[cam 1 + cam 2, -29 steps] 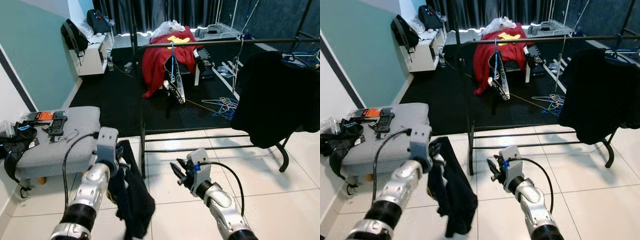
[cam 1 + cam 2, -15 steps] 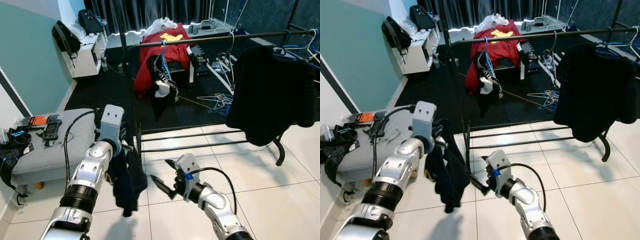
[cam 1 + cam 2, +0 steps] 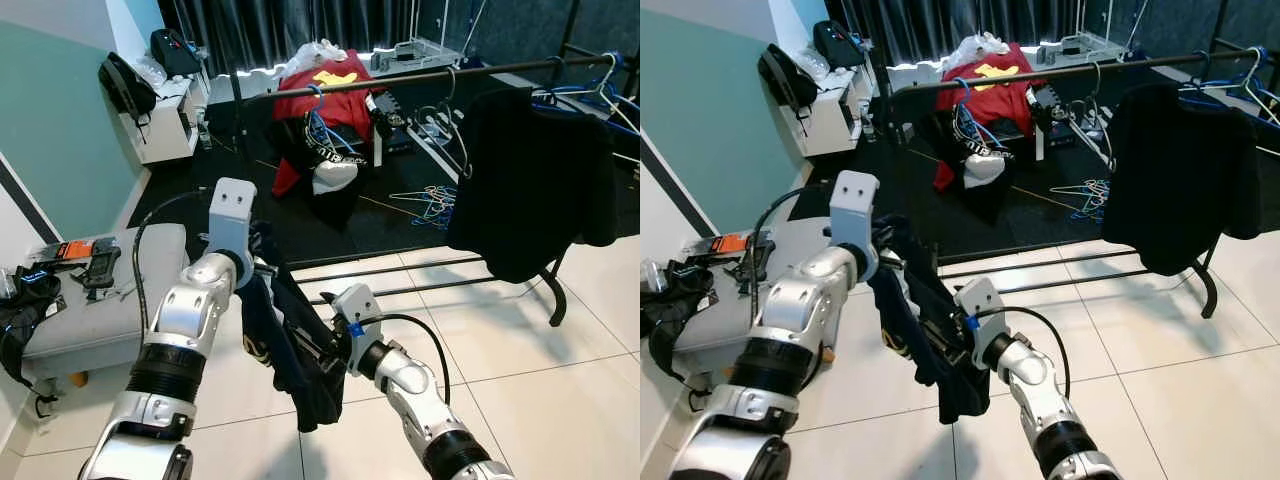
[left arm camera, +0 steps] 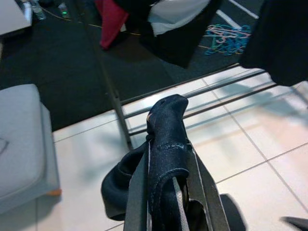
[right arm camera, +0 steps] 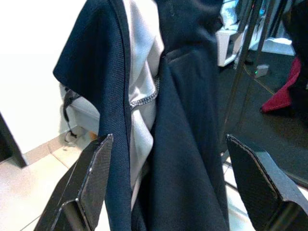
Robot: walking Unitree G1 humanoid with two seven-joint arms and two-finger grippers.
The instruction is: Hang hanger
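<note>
Since 1 second ago, left gripper [image 4: 166,192] is lifting dark garment [image 3: 290,350] nearer rail [image 3: 400,80], clamping its top; right gripper [image 5: 168,183] is spreading wide around it. Soft, floppy; grip collar.

A white tiled floor [image 3: 560,360] meets a black carpet [image 3: 200,195] farther back. A grey padded bench [image 3: 85,310] stands on the tiles, and blue hangers [image 3: 432,203] lie heaped on the carpet.
</note>
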